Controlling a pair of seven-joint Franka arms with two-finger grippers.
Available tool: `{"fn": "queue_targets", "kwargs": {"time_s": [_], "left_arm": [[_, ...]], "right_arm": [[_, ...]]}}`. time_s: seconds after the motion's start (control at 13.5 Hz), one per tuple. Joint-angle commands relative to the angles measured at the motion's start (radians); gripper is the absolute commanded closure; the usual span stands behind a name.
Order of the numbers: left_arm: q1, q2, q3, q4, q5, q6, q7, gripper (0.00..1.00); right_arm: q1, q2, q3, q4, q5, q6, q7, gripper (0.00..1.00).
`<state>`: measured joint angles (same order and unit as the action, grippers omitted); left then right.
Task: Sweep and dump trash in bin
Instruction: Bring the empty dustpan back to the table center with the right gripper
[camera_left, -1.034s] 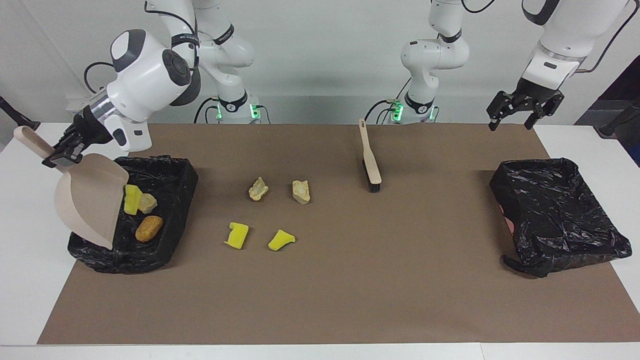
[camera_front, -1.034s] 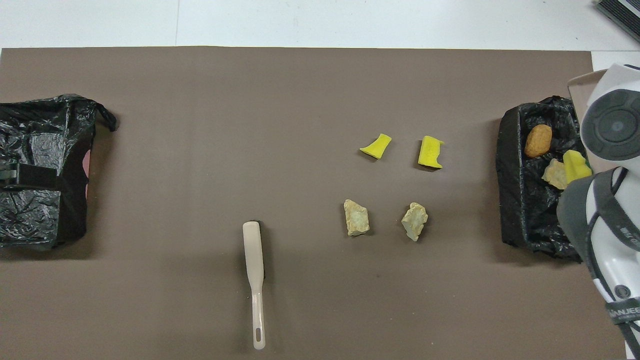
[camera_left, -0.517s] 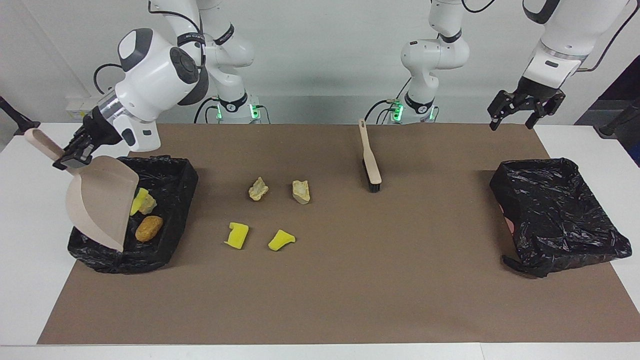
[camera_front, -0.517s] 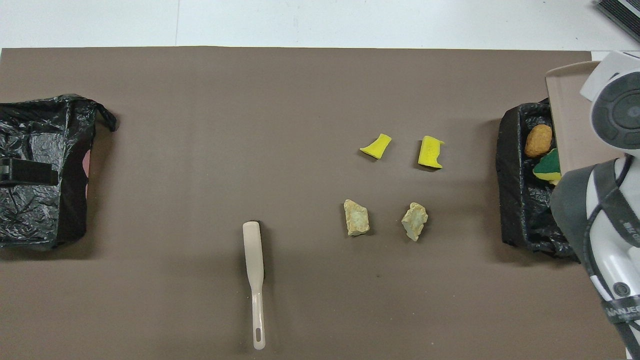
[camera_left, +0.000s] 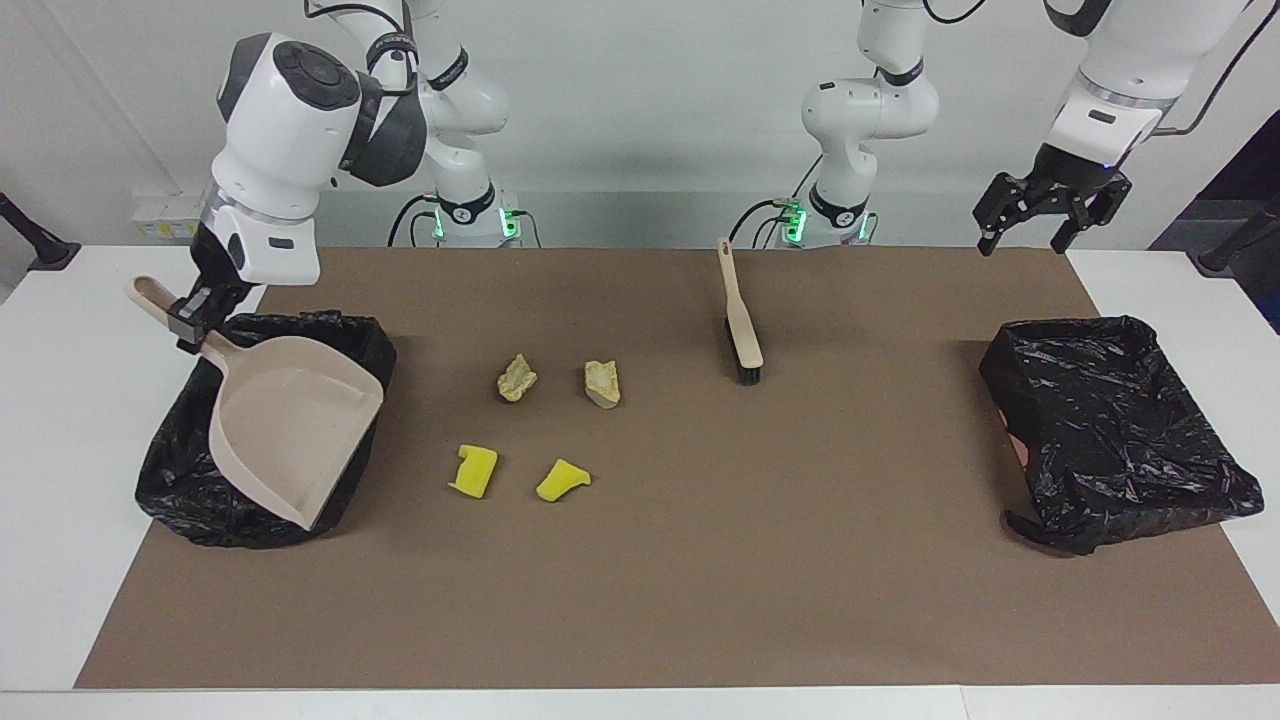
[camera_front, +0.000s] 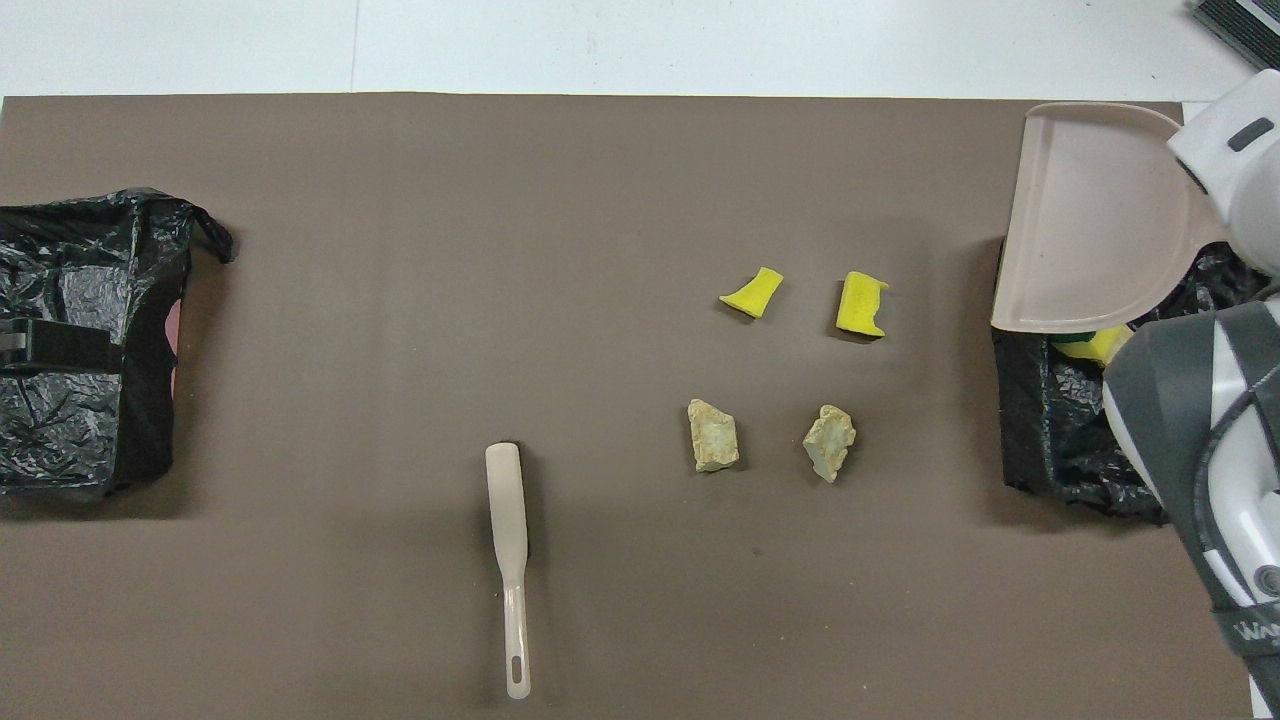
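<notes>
My right gripper (camera_left: 190, 325) is shut on the handle of the beige dustpan (camera_left: 295, 420), which hangs nearly level and empty over the black-lined bin (camera_left: 180, 490) at the right arm's end. In the overhead view the dustpan (camera_front: 1095, 220) covers only the far part of that bin (camera_front: 1030, 440); one yellow, green-backed trash piece (camera_front: 1090, 343) peeks out under its edge. On the mat lie two beige chunks (camera_left: 517, 378) (camera_left: 602, 383) and, farther from the robots, two yellow sponge pieces (camera_left: 474, 470) (camera_left: 563, 480). My left gripper (camera_left: 1050, 205) hangs open and empty, raised near the bin at the left arm's end, waiting.
A beige brush (camera_left: 740, 315) with dark bristles lies on the brown mat (camera_left: 700, 580), nearer to the robots than the trash. A second black-lined bin (camera_left: 1110, 430) stands at the left arm's end.
The right wrist has turned, swinging the dustpan from tipped on its edge to nearly level over the bin. The pan now hides the pieces in the bin. The left gripper rose slightly.
</notes>
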<state>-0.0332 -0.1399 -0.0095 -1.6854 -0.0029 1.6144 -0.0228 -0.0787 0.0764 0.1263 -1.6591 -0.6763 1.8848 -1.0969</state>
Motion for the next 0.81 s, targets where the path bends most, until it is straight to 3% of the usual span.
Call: {"fn": "queue_targets", "kwargs": {"time_s": [0.0, 0.37, 0.74], "left_arm": [[0.005, 0.006, 0.0, 0.018, 0.001, -0.025, -0.002, 0.0], [0.01, 0.006, 0.011, 0.018, 0.004, -0.025, -0.002, 0.0], [0.012, 0.006, 0.011, 0.018, 0.004, -0.025, -0.002, 0.0]], "right_arm": [[0.013, 0.008, 0.007, 0.024, 0.122, -0.027, 0.15, 1.0], [0.155, 0.023, 0.006, 0.044, 0.262, -0.065, 0.48, 1.0], [0.281, 0.179, 0.006, 0.177, 0.316, -0.069, 0.84, 1.0]]}}
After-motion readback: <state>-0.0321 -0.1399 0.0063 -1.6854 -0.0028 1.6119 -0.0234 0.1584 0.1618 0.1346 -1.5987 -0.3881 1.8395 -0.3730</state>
